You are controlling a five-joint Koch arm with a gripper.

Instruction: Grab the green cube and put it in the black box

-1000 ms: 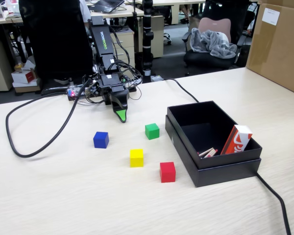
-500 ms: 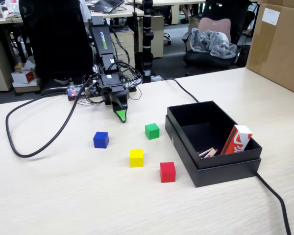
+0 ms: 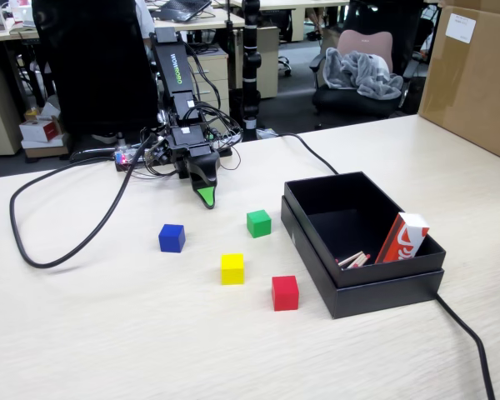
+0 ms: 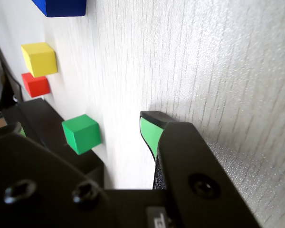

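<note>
The green cube (image 3: 258,222) sits on the pale wooden table, just left of the black box (image 3: 375,287). My gripper (image 3: 205,197) hovers low over the table, up and to the left of the cube and apart from it, its green-tipped jaws pointing down. In the wrist view the gripper (image 4: 83,121) is open, with one green-padded fingertip (image 4: 149,133) at the right and the other at the far left edge. The green cube (image 4: 80,133) lies ahead between them, untouched, with the black box (image 4: 47,118) behind it. Nothing is held.
A blue cube (image 3: 172,237), a yellow cube (image 3: 232,268) and a red cube (image 3: 285,292) lie near the green one. A red-and-white pack (image 3: 402,237) leans inside the box. A brown carton (image 3: 475,75) stands at the far right. Black cables (image 3: 58,242) loop across the table.
</note>
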